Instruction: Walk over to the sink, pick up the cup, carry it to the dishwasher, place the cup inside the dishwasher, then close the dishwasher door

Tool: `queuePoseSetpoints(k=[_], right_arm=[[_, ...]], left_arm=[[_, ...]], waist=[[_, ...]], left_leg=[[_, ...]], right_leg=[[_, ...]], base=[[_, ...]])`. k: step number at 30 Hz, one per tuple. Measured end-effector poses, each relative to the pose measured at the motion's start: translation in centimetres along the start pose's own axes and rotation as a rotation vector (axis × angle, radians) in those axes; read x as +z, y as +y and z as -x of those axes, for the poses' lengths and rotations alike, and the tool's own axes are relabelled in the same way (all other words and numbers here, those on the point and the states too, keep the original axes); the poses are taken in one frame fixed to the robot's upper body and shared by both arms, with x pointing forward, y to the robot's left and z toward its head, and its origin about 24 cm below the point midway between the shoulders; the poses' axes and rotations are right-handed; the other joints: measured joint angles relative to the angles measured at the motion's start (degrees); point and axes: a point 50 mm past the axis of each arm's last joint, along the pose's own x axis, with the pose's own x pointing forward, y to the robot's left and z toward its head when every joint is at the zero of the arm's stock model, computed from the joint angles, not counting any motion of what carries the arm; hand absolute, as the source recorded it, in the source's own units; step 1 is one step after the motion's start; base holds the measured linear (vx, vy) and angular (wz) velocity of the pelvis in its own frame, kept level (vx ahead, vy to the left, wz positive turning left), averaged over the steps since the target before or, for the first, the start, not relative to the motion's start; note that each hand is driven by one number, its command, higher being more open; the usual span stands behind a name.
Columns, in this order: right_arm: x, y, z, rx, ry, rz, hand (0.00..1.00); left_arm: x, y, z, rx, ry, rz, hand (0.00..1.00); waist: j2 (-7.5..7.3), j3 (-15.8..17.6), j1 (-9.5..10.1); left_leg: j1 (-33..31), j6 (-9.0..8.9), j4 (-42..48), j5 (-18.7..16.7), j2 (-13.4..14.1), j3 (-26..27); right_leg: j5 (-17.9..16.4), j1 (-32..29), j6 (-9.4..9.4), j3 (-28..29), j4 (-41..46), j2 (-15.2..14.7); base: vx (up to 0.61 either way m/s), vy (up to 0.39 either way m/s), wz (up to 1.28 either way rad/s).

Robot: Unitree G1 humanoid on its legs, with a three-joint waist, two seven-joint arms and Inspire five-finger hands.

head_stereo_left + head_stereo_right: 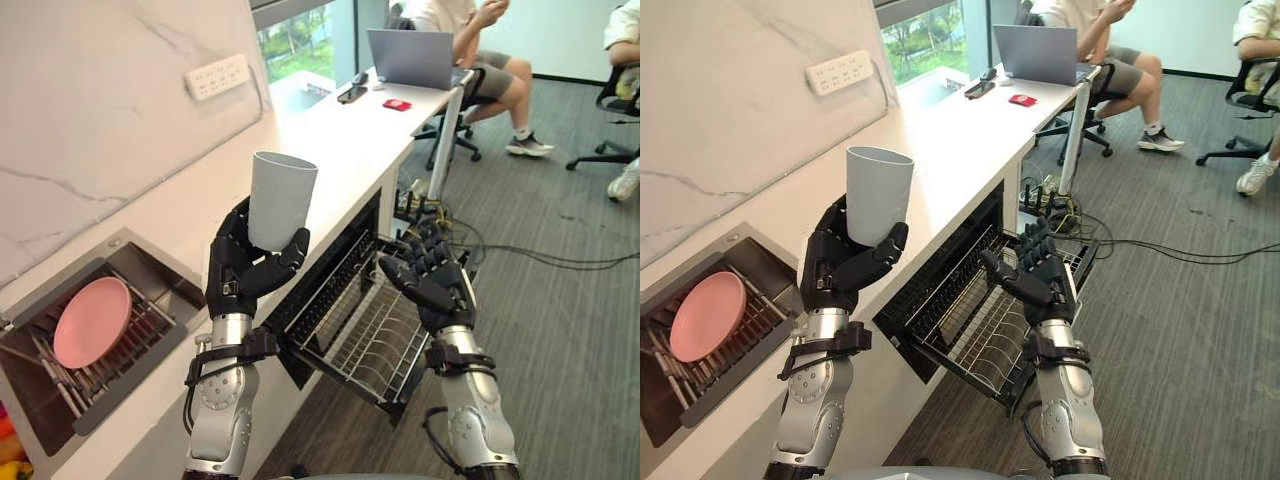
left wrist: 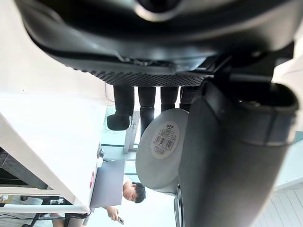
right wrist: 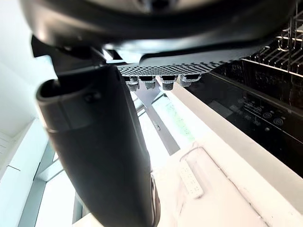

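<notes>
A grey-carpeted office floor [image 1: 560, 330] was seen on the right, with a long white countertop [image 1: 340, 140] run along a marble wall on the left. A sink [image 1: 140, 262] was set into the near left of that countertop, and a pink plate [image 1: 92, 321] was leaned on the rack inside it, presumably to drain. A white power strip [image 1: 217, 76] was fixed to the wall, and at the far end a laptop [image 1: 408, 57] was faced by a seated person [image 1: 480, 40].

The grey cup [image 1: 281, 200] was held upright above the counter's edge, right of the sink. It was gripped round its lower part by the curled fingers and thumb of the left hand [image 1: 240, 275]. It was judged to be kept high and upright so that the counter would be cleared on the way across.

Under the counter the dishwasher [image 1: 338, 265] was open, with its wire rack [image 1: 360, 340] drawn out. The right hand [image 1: 430, 280] was held empty over that rack with its fingers loosely spread, probably kept free for the door. Placement was judged not yet begun.
</notes>
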Motion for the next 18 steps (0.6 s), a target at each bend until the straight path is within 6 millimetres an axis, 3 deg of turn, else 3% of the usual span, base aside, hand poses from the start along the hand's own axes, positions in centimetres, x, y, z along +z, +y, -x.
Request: queuePoseSetpoints(k=[6,12,18], right_arm=[[0.0,0.5,-0.1,0.062,-0.011,-0.058,1.0],[0.1,1.0,-0.1,0.188,-0.007,-0.249,1.0],[-0.4,3.5,-0.6,0.361,0.05,-0.484,1.0]], left_arm=[[-0.5,-0.5,0.1,-0.076,0.048,0.016,0.0],[-0.5,-1.0,-0.2,-0.146,0.039,-0.006,0.0],[-0.2,-1.4,-0.7,-0.215,-0.008,-0.072,0.0]], waist=[[-0.25,0.0,-0.21],[-1.03,-0.2,-0.21],[-1.94,-0.4,-0.11]], left_leg=[[0.6,-0.14,-1.5,0.4,0.5,1.2],[0.9,-0.14,-1.5,0.4,0.9,2.3],[0.9,-0.55,-1.8,0.4,1.5,3.2]], right_leg=[[1.1,-0.6,-0.2,-0.1,-1.0,0.7],[2.0,-1.0,-0.53,-0.1,-1.0,1.0],[3.1,-1.4,-1.13,0.0,-2.1,1.7]], base=[[-0.01,-0.006,-0.11],[-0.04,-0.001,-0.11],[-0.07,-0.005,-0.09]])
